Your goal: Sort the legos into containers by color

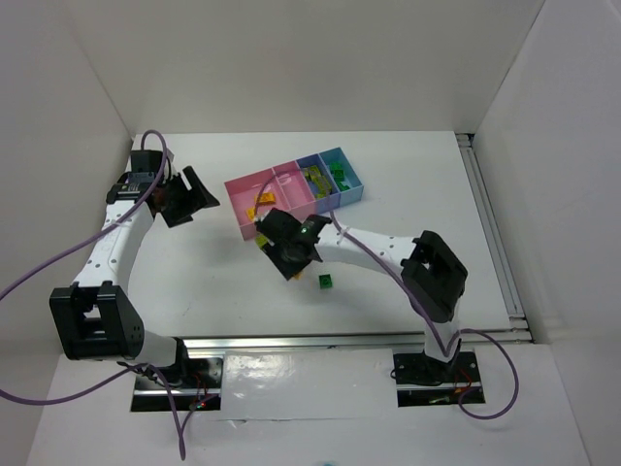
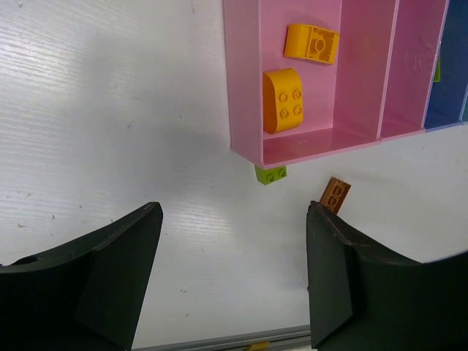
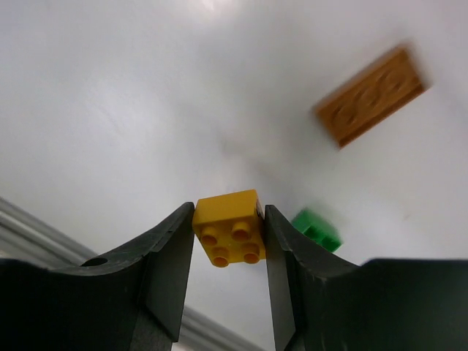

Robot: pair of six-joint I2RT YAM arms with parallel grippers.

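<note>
right fingers (image 3: 167, 257) clamp the orange-yellow lego (image 3: 228, 235). Its leftmost pink bin (image 2: 243, 88) is just beyond them. left fingers (image 2: 110, 256) open, empty, near the same bin.

Yellow brick (image 3: 229, 227) there, bright between black fingers (image 3: 164, 270). White table (image 3: 146, 88) all round, with a brown plate (image 3: 371, 96) and a green brick (image 3: 318, 228). The bins (image 1: 247, 194) run pink, pink, dark blue, light blue. Two orange-yellow bricks (image 2: 282, 100) against the pink, and one lime brick (image 2: 270, 174).
</note>
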